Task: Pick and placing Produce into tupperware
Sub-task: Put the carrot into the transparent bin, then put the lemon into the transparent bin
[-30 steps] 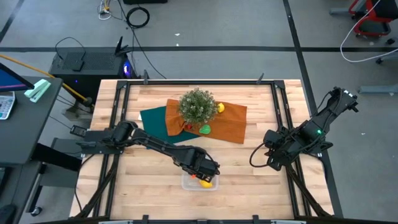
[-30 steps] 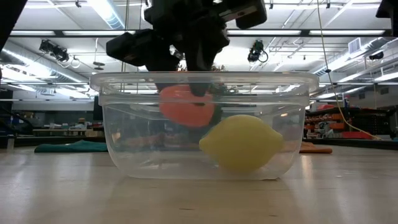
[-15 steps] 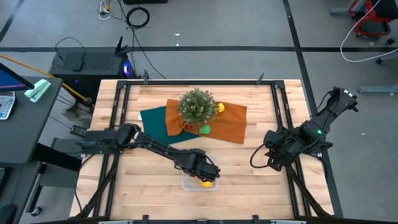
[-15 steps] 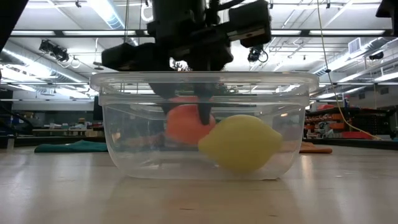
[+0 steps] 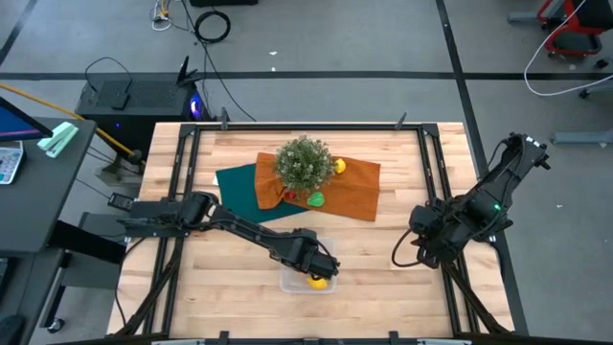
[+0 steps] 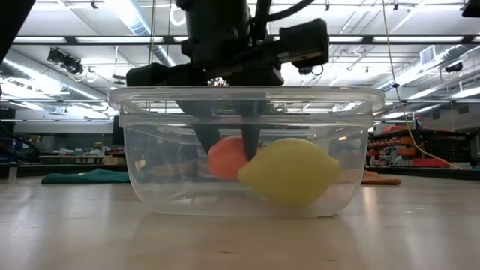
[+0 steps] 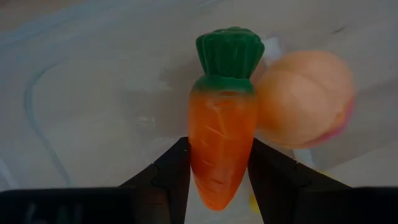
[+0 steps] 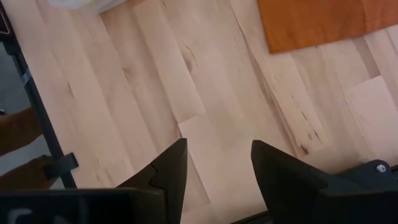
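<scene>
Overhead, left pincer (image 5: 314, 269) reaches into the tupperware (image 5: 288, 284); right pincer (image 5: 428, 251) waits empty and parted over bare surface (image 5: 364, 259). Low view: lemon (image 6: 289, 172) rests inside. Left wrist view: fingers (image 7: 171, 168) clamp the carrot (image 7: 221, 118) mid-body beside the peach (image 7: 306, 98). Carrot probably light, rigid, slick.

I have the tupperware (image 5: 306, 280) at the table's (image 5: 239, 278) near edge, about midway across. Left gripper (image 6: 225, 139) reaches down into it, carrot (image 7: 221, 143) between its fingers. Peach-like fruit (image 7: 305, 99) lies just beside the carrot; one lemon (image 6: 291, 171) sits in the box too. Behind, mid-table, two overlapping cloths (image 5: 359, 187) carry the plant (image 5: 305, 161), another lemon (image 5: 339, 166) and a green piece (image 5: 315, 199). Right gripper (image 8: 214, 168) hangs over bare table, right side.
</scene>
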`<state>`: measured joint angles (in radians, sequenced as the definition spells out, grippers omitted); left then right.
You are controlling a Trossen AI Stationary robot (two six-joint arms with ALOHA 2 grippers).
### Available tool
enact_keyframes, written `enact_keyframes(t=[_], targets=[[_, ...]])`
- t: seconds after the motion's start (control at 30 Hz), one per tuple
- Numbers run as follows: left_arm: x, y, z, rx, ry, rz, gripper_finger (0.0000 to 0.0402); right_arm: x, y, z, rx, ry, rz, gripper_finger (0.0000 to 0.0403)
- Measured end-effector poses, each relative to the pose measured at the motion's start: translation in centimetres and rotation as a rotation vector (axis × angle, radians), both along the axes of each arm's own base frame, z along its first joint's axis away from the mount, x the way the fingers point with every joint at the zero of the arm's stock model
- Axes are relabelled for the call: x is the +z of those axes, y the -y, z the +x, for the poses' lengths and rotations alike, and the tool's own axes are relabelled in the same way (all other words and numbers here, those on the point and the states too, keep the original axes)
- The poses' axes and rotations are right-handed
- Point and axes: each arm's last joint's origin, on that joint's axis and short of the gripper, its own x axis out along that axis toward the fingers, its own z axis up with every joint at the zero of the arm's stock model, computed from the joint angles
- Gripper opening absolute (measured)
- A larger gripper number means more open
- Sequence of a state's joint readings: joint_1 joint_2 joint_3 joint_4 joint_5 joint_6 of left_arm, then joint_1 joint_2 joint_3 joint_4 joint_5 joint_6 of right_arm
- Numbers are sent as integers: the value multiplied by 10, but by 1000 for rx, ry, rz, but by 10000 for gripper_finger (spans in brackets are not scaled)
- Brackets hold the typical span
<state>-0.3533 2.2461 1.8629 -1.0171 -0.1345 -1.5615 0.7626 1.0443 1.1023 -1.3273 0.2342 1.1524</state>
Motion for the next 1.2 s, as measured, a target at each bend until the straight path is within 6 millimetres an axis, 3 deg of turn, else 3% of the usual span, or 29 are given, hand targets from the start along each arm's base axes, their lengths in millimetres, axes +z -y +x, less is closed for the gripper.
enact_keyframes(t=[0.33, 0.57, 0.9, 1.2], targets=[[-6, 3, 2, -17, 12, 11, 157, 0, -3, -2, -1, 6, 8, 146], [-5, 5, 3, -38, 31, 10, 191, 0, -3, -2, -4, 6, 9, 146], [4, 6, 3, -83, 59, 10, 238, 0, -3, -1, -3, 14, 17, 146], [20, 4, -1, -121, 74, 16, 246, 1, -3, -1, -3, 16, 19, 146]])
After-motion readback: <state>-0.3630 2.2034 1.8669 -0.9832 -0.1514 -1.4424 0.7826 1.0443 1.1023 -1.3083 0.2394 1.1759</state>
